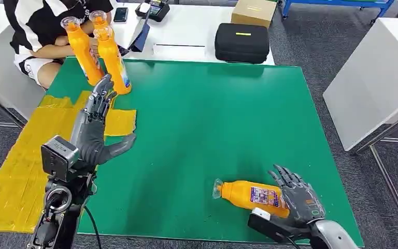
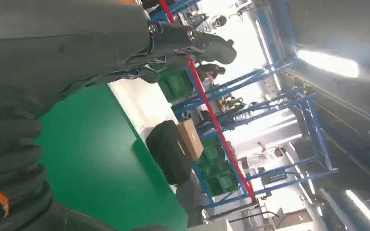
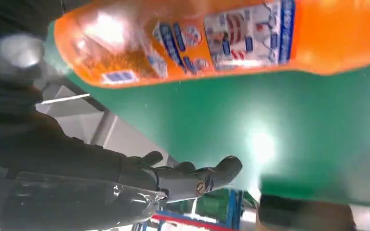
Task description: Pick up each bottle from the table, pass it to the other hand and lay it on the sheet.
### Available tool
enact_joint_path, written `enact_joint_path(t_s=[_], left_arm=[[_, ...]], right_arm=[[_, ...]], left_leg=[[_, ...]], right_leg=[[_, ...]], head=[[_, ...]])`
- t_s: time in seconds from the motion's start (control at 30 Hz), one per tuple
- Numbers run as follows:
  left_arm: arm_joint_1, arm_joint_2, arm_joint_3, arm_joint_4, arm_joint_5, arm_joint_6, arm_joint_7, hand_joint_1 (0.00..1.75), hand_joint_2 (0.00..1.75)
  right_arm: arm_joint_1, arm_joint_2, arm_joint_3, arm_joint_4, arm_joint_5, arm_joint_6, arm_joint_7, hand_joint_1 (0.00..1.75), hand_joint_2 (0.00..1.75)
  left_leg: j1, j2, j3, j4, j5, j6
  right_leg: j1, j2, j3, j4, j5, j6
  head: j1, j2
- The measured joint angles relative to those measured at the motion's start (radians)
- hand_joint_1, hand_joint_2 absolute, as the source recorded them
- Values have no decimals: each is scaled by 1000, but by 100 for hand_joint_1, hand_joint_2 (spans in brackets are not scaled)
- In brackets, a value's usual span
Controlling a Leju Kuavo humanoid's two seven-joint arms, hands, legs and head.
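Head view: the green table (image 1: 212,119) serves as landmark. One orange bottle (image 1: 249,195) lies on its side near the table's near edge, cap pointing toward the yellow sheet (image 1: 28,155) that covers the table's left side. The right hand (image 1: 296,196) rests at the bottle's base end, fingers spread and reaching over it; whether they touch the bottle cannot be told, and no closed grasp is evident. The left hand (image 1: 96,129) is raised above the sheet's inner edge, fingers extended and apart, thumb out, holding nothing. Three further bottles (image 1: 101,52) stand upright at the table's far-left corner, a seated person (image 1: 41,31) just behind them. Left wrist view: the left hand's fingers (image 2: 192,43) are parted against the shelving beyond the table. Right wrist view: the lying bottle sits on the table close to the hand; the fingers (image 3: 192,178) are extended beside it, not wrapped. Judgement: the pick-up step is in hand, the grasp not yet made. The next move calls for closing the right hand round the bottle's body, lifting, then carrying it toward the waiting left hand
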Motion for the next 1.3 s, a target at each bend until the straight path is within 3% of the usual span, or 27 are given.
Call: enact_joint_path(t_s=[0.4, 0.43, 0.47, 0.5, 1.3], left_arm=[[-9, 0, -34, 6, 0, -2, 8, 0, 175], [-9, 0, -37, 6, 0, -2, 8, 0, 175], [-10, 0, -39, 6, 0, -2, 9, 0, 175], [-10, 0, -40, 6, 0, -3, 11, 0, 175], [-10, -1, -49, 6, 0, -12, 26, 0, 175]], right_arm=[[-15, 24, 2, 97, -4, 18, 20, 0, 175], [-16, 26, 2, 105, -5, 19, 24, 12, 175], [-16, 27, 2, 109, -5, 21, 25, 117, 175], [-18, 29, 2, 116, -6, 27, 27, 173, 175], [-64, 91, -48, 191, 28, 65, 52, 175, 175]], left_leg=[[0, 0, 0, 0, 0, 0], [0, 0, 0, 0, 0, 0], [0, 0, 0, 0, 0, 0], [0, 0, 0, 0, 0, 0], [0, 1, 1, 0, 0, 0]], right_leg=[[0, 0, 0, 0, 0, 0], [0, 0, 0, 0, 0, 0], [0, 0, 0, 0, 0, 0], [0, 0, 0, 0, 0, 0], [0, 0, 1, 0, 0, 0]], head=[[0, 0], [0, 0], [0, 0], [0, 0], [0, 0]])
